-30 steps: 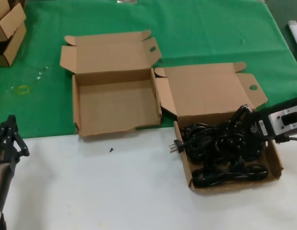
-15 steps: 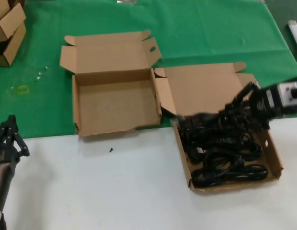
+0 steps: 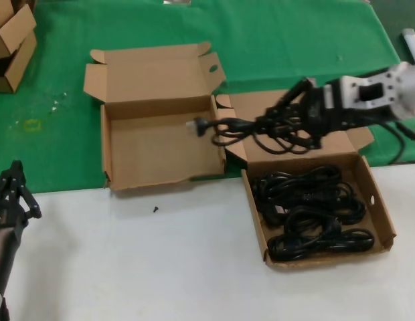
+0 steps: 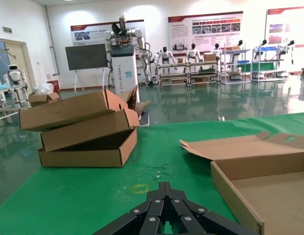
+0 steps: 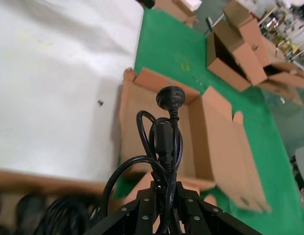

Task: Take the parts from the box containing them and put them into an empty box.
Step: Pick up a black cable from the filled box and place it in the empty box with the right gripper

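1 power cord [image 3: 261, 130] hung in the air, clamped in the jaws of the right gripper [image 3: 298, 114], its plug end already over the right wall of the empty box [image 3: 160, 184]. Nothing lay in that box yet. The rest of the cords [image 3: 308, 214], seemingly 3 or so coils, sat in the full box [image 3: 388, 227] just beside it. The 2 boxes nearly touched, so the dangling loops needed to clear both walls. The left gripper [image 3: 10, 190] waited low at the left; its jaws looked narrow.
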You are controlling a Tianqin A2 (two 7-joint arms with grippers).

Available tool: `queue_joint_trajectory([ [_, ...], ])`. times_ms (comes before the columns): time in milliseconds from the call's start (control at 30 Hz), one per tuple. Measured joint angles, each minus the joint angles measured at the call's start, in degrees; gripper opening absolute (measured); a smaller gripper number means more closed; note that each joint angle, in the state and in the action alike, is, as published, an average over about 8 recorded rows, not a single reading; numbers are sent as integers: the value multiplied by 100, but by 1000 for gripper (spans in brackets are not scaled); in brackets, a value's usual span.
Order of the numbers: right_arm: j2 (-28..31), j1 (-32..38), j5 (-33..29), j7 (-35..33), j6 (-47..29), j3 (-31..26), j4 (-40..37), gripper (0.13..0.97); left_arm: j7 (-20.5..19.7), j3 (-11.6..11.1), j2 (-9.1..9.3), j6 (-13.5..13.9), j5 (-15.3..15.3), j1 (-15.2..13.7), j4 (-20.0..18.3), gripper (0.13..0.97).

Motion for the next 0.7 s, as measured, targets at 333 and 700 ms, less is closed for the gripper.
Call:
queue_joint_trajectory([
  [333,-1061,274,-181,-567,744,-223,-791,214,0,0,0,0,0,0,0,142],
  [700,-2188,573,-148,-1757,1586,-247,-2282,214,0,0,0,0,0,0,0,142],
])
